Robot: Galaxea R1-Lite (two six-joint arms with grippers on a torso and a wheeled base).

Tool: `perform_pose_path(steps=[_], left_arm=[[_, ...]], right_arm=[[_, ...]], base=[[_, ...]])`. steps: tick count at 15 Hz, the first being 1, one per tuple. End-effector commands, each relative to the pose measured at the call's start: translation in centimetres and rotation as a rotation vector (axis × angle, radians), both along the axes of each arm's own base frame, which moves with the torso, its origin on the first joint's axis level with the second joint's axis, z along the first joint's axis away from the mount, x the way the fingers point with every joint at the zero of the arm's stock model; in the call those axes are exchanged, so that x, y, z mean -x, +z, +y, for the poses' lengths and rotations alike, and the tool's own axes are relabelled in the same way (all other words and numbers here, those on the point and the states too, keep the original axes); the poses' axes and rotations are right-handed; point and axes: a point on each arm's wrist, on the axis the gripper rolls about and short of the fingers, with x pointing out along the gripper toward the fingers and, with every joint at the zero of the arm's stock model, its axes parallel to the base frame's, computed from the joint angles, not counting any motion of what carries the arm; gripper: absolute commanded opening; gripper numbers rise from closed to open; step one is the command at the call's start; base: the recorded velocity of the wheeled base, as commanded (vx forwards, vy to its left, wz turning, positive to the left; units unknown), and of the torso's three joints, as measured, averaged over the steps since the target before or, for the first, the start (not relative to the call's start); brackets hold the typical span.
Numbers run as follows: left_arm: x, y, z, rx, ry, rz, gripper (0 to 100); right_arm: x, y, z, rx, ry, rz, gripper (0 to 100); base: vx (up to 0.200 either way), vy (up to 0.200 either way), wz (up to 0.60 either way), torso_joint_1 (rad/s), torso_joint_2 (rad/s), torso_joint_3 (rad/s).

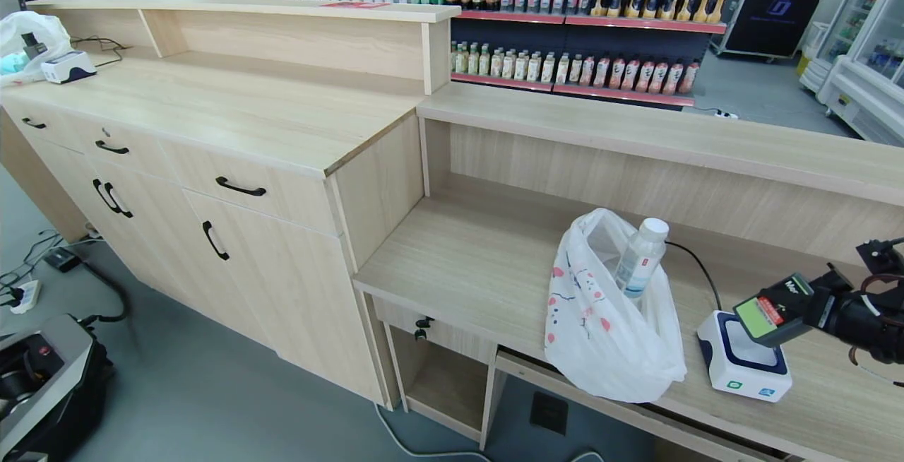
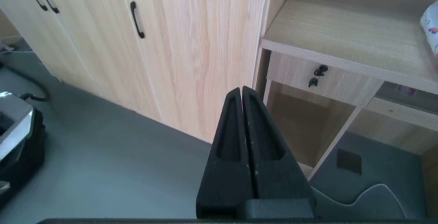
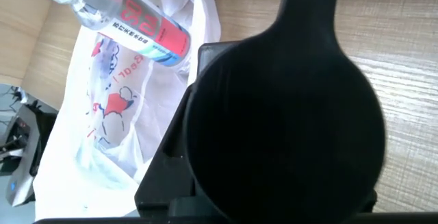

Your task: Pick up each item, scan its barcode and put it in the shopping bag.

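Observation:
My right gripper (image 1: 812,309) is shut on a dark box (image 1: 768,311) with a green face and a red label. It holds the box just above the white and blue barcode scanner (image 1: 741,365) on the low counter. In the right wrist view a black round thing close to the camera hides the fingers. Left of the scanner a white shopping bag (image 1: 607,328) stands open with a clear bottle (image 1: 640,256) upright inside; the right wrist view shows that bottle (image 3: 130,22) and bag (image 3: 102,121) too. My left gripper (image 2: 241,95) hangs shut and empty above the grey floor before the cabinets.
The low counter (image 1: 473,264) has free room left of the bag. A higher counter (image 1: 233,112) with drawers and doors stands to the left, carrying a second scanner (image 1: 67,66) and a bag. The scanner's black cable (image 1: 699,268) runs behind the shopping bag. Drink shelves line the back.

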Motion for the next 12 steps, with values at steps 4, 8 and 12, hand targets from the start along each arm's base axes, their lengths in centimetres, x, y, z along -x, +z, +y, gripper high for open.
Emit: perform_pose_path(steps=[4, 8, 12], left_arm=[[0.0, 0.0, 0.0, 0.0, 0.001, 0.0, 0], [0.0, 0.0, 0.0, 0.0, 0.001, 0.0, 0], [0.0, 0.0, 0.0, 0.0, 0.001, 0.0, 0]], right_arm=[[-1.4, -1.1, 0.9, -0.004, 0.047, 0.002, 0], [-2.1, -1.1, 1.2, -0.006, 0.063, -0.004, 0], [-2.6, -1.2, 1.1, -0.016, 0.062, -0.004, 0]], base=[[0.0, 0.0, 0.0, 0.0, 0.0, 0.0], [0.0, 0.0, 0.0, 0.0, 0.0, 0.0], [0.0, 0.0, 0.0, 0.0, 0.0, 0.0]])
